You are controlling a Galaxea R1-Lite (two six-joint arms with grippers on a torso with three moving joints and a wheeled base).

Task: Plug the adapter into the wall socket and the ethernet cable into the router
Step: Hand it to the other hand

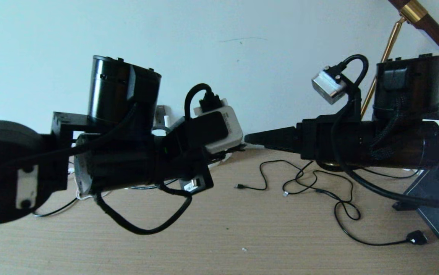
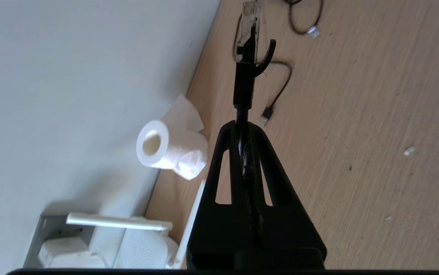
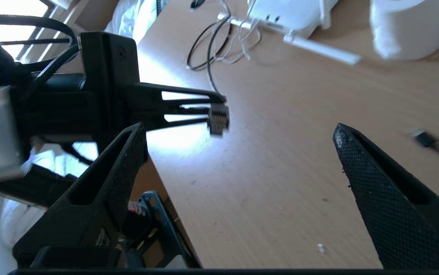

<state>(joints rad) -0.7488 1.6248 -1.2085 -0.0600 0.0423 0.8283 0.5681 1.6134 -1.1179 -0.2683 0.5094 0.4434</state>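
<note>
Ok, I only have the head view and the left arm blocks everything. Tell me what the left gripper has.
Observer: The left gripper is shut on the ethernet cable. The cable's clear plug tip sticks out past the fingertips.
Operator: Now the right one.
Observer: The right gripper is open with nothing between its fingers, and it faces the left gripper.
Operator: Report the adapter.
Observer: The adapter sits on the wall socket, apparently plugged in, beside the router.
</note>
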